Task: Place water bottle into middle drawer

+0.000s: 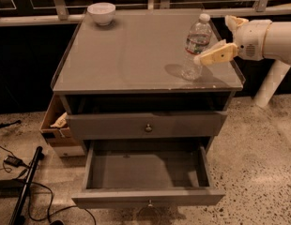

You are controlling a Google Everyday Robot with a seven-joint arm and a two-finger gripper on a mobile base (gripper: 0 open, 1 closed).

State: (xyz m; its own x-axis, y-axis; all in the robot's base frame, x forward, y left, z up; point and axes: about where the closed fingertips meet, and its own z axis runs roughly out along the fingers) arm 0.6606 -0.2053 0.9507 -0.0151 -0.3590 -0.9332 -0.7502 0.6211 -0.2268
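Observation:
The water bottle (196,43), clear with a white cap and a label band, stands upright near the right front edge of the grey cabinet top (131,55). My gripper (212,39) reaches in from the right on a white arm. It is open, with one tan finger (216,55) close against the bottle's right side and the other finger (234,21) further back, right of the cap. The middle drawer (145,172) is pulled out below, its grey floor bare, its knob at the front edge.
The upper grey drawer (148,125) with a round knob is only slightly out. A white bowl (101,12) sits at the top's back left. A cardboard box (54,123) stands left of the cabinet, cables (14,163) lie on the floor, and a white post (272,83) is at the right.

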